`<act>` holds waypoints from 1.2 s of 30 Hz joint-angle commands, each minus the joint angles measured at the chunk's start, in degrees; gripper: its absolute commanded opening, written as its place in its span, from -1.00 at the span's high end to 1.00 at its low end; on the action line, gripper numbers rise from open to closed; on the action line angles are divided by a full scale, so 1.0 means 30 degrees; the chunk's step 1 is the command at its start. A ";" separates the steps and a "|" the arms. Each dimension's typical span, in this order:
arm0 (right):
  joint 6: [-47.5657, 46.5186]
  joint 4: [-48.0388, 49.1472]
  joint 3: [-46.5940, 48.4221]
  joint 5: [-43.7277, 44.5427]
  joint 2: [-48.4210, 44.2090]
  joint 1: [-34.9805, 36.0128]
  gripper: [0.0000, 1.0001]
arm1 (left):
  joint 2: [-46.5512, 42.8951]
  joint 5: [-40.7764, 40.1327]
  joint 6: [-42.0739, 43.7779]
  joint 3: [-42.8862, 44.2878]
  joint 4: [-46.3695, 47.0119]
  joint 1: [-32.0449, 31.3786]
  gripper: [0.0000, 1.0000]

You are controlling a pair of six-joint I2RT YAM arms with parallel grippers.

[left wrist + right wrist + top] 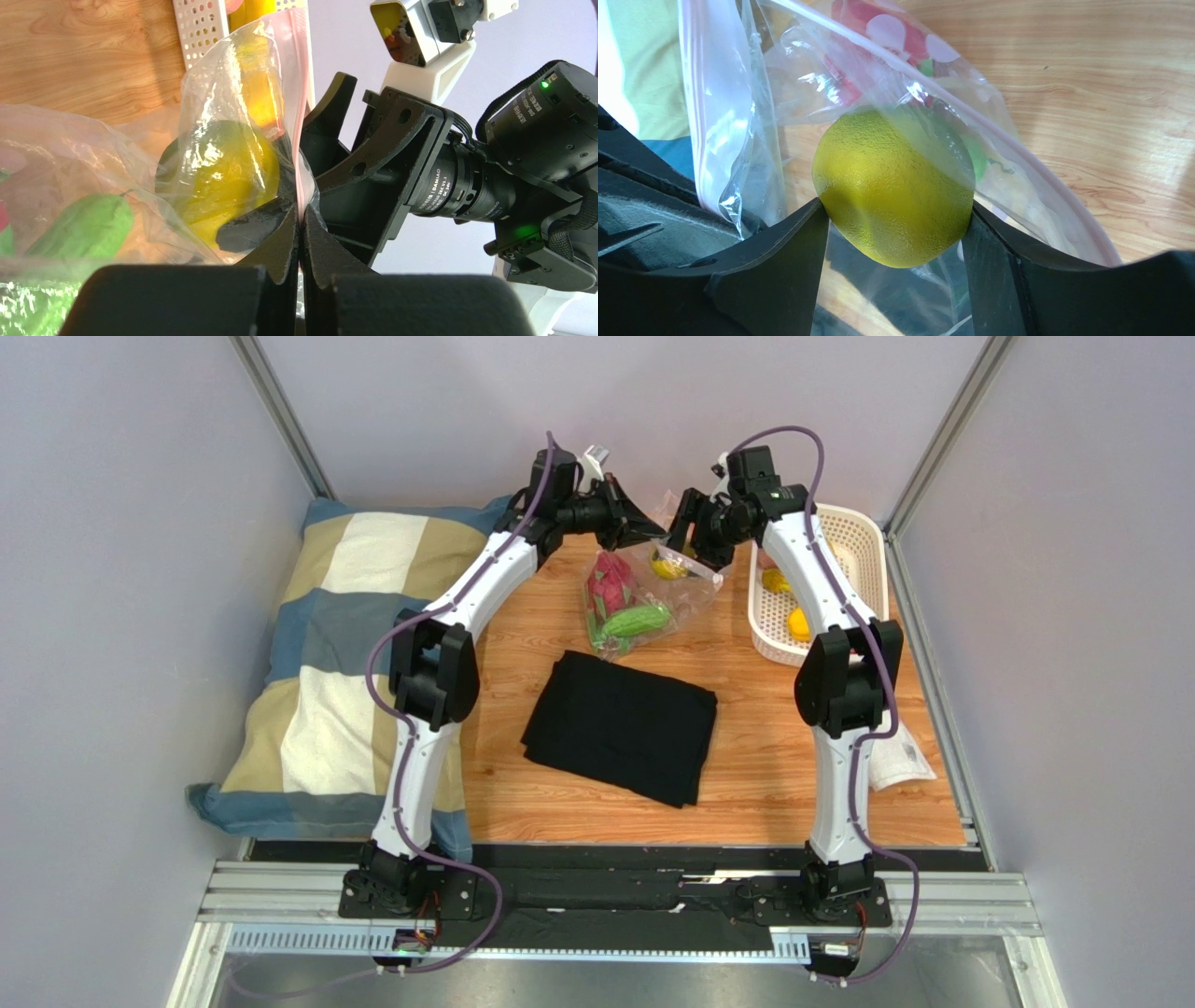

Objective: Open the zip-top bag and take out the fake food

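Note:
The clear zip-top bag (638,595) lies at the back of the wooden table, its mouth open. My left gripper (302,220) is shut on the bag's pinkish zip strip (302,105) and holds that edge up. My right gripper (896,217) reaches into the bag's mouth and is shut on a yellow-green round fruit (896,196), which also shows in the left wrist view (217,175). A pink-red spiky fruit (608,585) and green pieces (631,625) lie inside the bag.
A white perforated basket (821,581) with yellow fruits stands at the back right. A folded black cloth (622,725) lies mid-table. A checked pillow (344,658) lies left of the table. A white packet (898,756) lies near the right edge.

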 commanded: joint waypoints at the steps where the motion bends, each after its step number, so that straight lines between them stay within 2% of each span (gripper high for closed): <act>1: 0.0530 -0.0084 0.0652 -0.1348 -0.2138 -0.0433 1.00 | -0.1332 -0.0081 -0.0331 0.0427 0.0202 0.0384 1.00; 4: -0.1426 -0.0171 0.0536 -0.2898 -0.2461 -0.0582 1.00 | -0.1508 -0.0257 -0.1034 0.0427 0.0843 0.0678 1.00; 7: -0.3652 -0.0700 -0.0428 -0.2405 -0.3046 -0.0319 1.00 | -0.1335 -0.0345 -0.1680 0.1098 0.1199 0.0796 1.00; 11: -0.4305 0.0819 -0.1895 -0.0771 -0.4218 -0.0114 1.00 | -0.1069 -0.0169 -0.1827 0.1922 0.0964 0.0796 1.00; 16: -0.1267 0.2254 -0.1076 0.1055 -0.4659 -0.0229 1.00 | -0.1244 -0.0140 -0.1710 0.1395 0.0964 0.0738 1.00; 20: 0.3940 0.4158 -0.1279 0.1694 -0.5096 -0.0843 1.00 | -0.1479 -0.0228 -0.1476 0.0926 0.1052 0.0708 1.00; 24: 0.6732 0.4751 -0.3299 0.2428 -0.5860 -0.3183 1.00 | -0.1275 -0.0491 -0.1387 0.1451 0.0846 0.0737 1.00; 25: 0.7088 0.4459 -0.3970 0.2604 -0.5889 -0.4378 1.00 | -0.1187 -0.0463 -0.1591 0.1569 0.0963 0.0737 1.00; 31: 0.6013 0.2377 -0.5936 0.3220 -0.5129 -0.7726 0.99 | -0.0485 -0.0257 -0.3377 0.2154 0.3425 0.0767 1.00; 33: 0.5250 0.2260 -0.6932 0.3453 -0.5069 -0.8168 0.90 | -0.0076 -0.0374 -0.3642 0.2769 0.3483 0.0825 1.00; 36: 0.4164 0.1676 -0.7580 0.4070 -0.4690 -0.8784 0.65 | 0.0422 -0.0491 -0.4053 0.3502 0.3600 0.0942 1.00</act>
